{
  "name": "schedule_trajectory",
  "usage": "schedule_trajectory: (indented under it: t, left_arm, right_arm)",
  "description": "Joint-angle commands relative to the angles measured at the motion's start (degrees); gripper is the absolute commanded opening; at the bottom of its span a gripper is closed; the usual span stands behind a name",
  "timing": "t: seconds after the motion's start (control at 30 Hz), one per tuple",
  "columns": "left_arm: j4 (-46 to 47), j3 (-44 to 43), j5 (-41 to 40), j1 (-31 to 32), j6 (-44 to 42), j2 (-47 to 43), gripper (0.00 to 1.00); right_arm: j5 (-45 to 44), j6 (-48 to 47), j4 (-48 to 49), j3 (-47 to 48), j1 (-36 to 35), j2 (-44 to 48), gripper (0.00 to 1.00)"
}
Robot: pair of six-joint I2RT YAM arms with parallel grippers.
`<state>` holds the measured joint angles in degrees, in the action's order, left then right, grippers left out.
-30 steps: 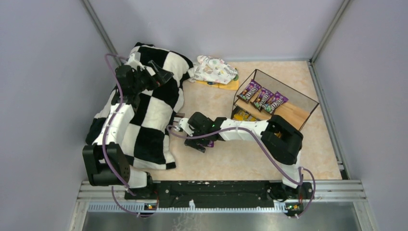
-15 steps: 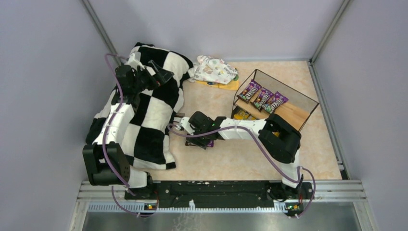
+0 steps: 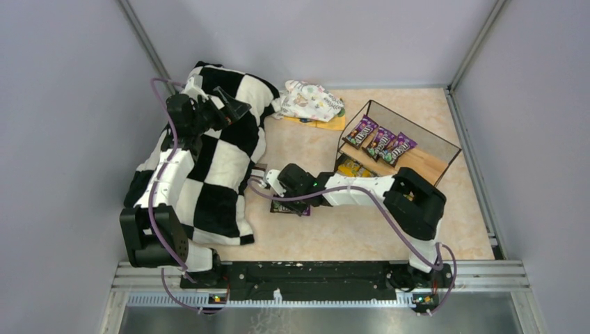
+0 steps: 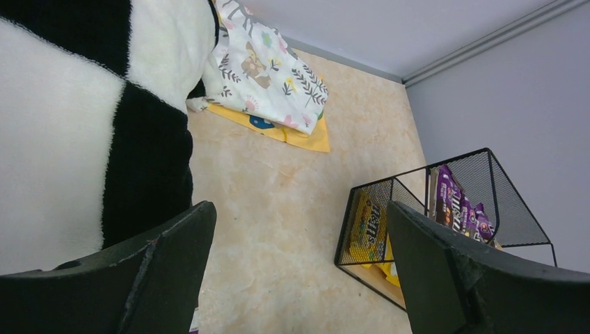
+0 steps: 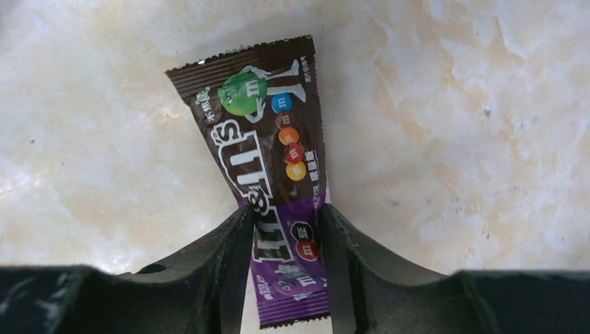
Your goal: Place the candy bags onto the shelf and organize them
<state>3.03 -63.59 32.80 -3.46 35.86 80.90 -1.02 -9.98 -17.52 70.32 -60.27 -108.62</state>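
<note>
A purple-and-brown candy bag (image 5: 268,160) lies flat on the tabletop, and my right gripper (image 5: 285,236) is part open around its lower end, one finger beside each long edge. From above, this gripper (image 3: 289,205) sits low beside the blanket's edge, with the bag (image 3: 296,209) peeking out beneath it. The shelf (image 3: 417,165) stands at the right, with three purple candy bags (image 3: 379,141) on its upper board and yellow candy bags (image 3: 351,167) on the lower one. My left gripper (image 3: 233,108) hangs open and empty over the blanket; its view shows the shelf (image 4: 410,182) ahead.
A black-and-white checkered blanket (image 3: 202,167) covers the table's left side. A white floral cloth bundle (image 3: 311,99) rests on a yellow sheet (image 3: 330,125) at the back. Grey walls enclose the table on three sides.
My right gripper's jaws have closed in from wide apart to part open around the purple candy bag, and the arm has shifted slightly right. The left arm has not moved.
</note>
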Motion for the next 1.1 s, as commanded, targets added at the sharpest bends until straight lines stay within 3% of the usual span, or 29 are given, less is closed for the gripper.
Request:
schedule_trajectory:
  t: [0.0, 0.2, 0.27, 0.4, 0.5, 0.8, 1.07]
  left_arm:
    - [2.86, -0.99, 1.17, -0.41, 0.13, 0.22, 0.98]
    - [2.99, -0.97, 1.48, -0.41, 0.41, 0.06, 0.98]
    - [3.08, -0.92, 1.69, -0.4, 0.55, 0.04, 0.98]
    - [3.38, -0.79, 1.96, -0.43, 0.81, -0.06, 0.98]
    - [3.32, -0.78, 1.6, -0.34, 0.55, -0.19, 0.98]
    - [3.18, -0.87, 1.48, -0.41, 0.37, 0.04, 0.98]
    - [3.21, -0.88, 1.83, -0.41, 0.71, 0.08, 0.98]
  right_arm:
    - [0.84, 3.22, 4.42, -2.58, -0.64, 8.92, 0.39]
    - [1.93, 5.47, 7.62, -6.74, -0.54, 19.98, 0.32]
    - [1.31, 5.9, 7.81, -7.36, -0.55, 22.29, 0.35]
    - [1.53, 7.7, 4.26, -5.05, -0.11, 20.19, 0.7]
    - [1.3, 9.24, 0.28, -1.66, -0.17, 14.9, 0.8]
    - [-4.49, 7.5, -12.41, 9.13, -2.88, -0.16, 0.83]
    - [-4.02, 7.08, -11.61, 9.93, -3.14, -3.23, 0.81]
